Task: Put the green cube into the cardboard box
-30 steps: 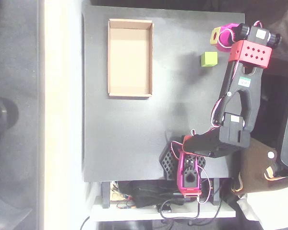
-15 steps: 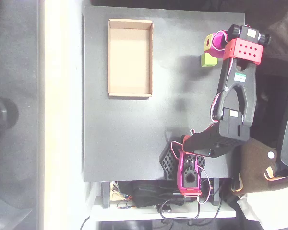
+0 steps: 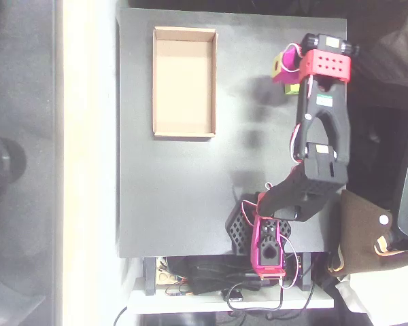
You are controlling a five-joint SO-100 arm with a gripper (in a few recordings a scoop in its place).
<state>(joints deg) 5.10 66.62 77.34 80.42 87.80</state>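
One cube (image 3: pixel 292 87) is the whole job here, and in the overhead view it is now almost hidden: just a sliver of lime green shows at the lower edge of the magenta fingers (image 3: pixel 283 66), near the top right of the dark counter (image 3: pixel 177 197). A second ago the fingers hung up and to the right of the cube, well apart from it, with the cube fully in sight. Half a second ago they had closed to just beside it. Now the arm (image 3: pixel 319 129) has swung further left in the picture and the fingers sit directly over the cube, covering most of it.

From straight above I cannot tell whether the fingers are spread around the cube or already pinching it; the magenta body and its yellow-faced tip hide the gap. The cube itself looks to be roughly where it lay before, so it seems not yet lifted.

The box (image 3: pixel 184 81) has not moved. It lies well to the left of the cube, its pale floor bare.

My reading is that the approach is done and the grasp comes next, followed by a carry leftward across the counter to the box.
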